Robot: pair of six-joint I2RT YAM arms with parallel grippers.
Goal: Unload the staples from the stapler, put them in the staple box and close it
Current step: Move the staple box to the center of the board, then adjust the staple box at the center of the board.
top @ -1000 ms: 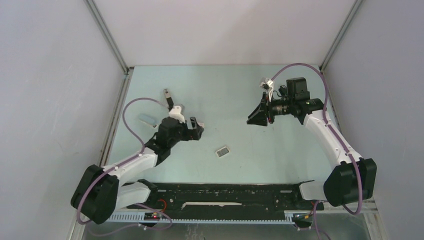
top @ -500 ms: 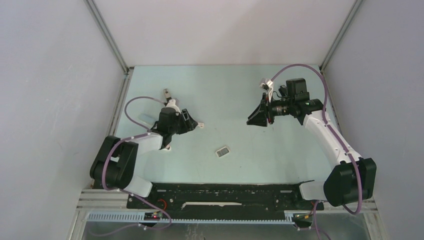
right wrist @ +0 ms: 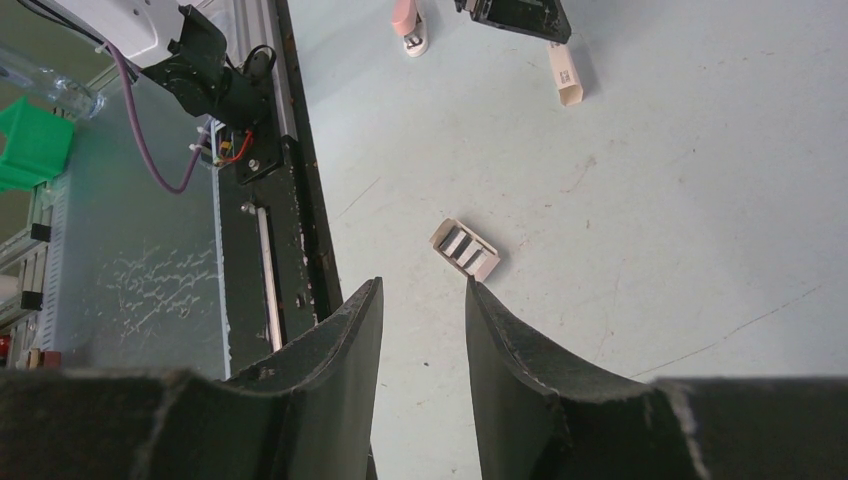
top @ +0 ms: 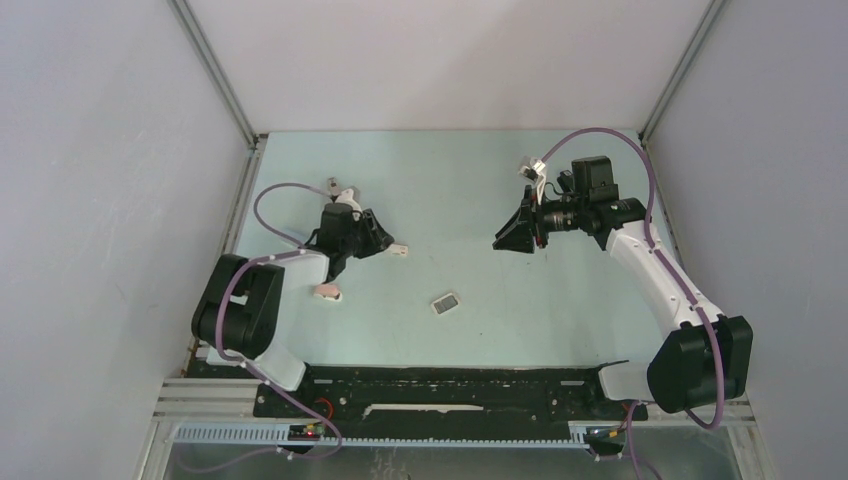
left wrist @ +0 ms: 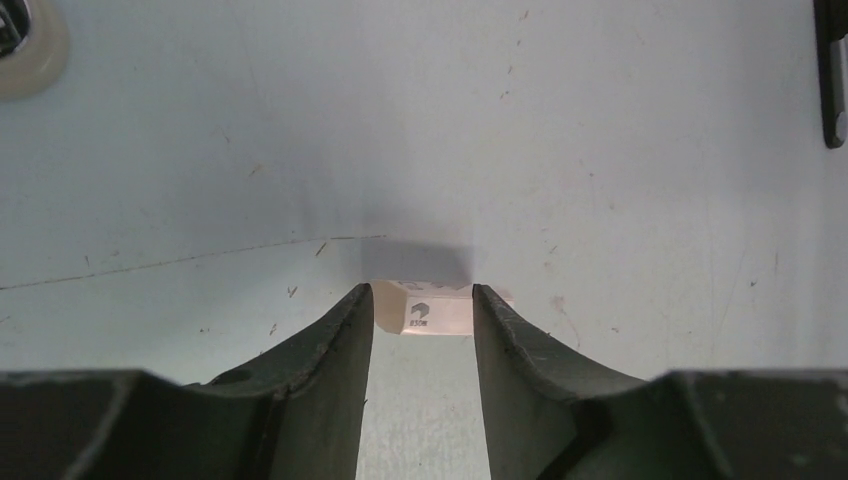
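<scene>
Left gripper (left wrist: 422, 292) low over table (top: 480, 180), jaws narrowed at end of small cream box (left wrist: 432, 316); true grip or mere contact, cannot tell. Best to centre box between pads, squeeze square, lift straight.

Right gripper (right wrist: 423, 285) hovering well apart, jaws parted, empty.

Staples (right wrist: 462, 247) lying in open tray (right wrist: 440, 233) mid-table, between arms; stapler not surely made out.

Side rail (top: 240, 200) close on left; open room rightward and toward far wall. Pink-and-white object (top: 327, 292) beside left arm: worth avoiding.

Mint table (top: 480, 180), purple cables (top: 598, 128), grey staples (right wrist: 458, 245), beige tray (right wrist: 490, 264).
</scene>
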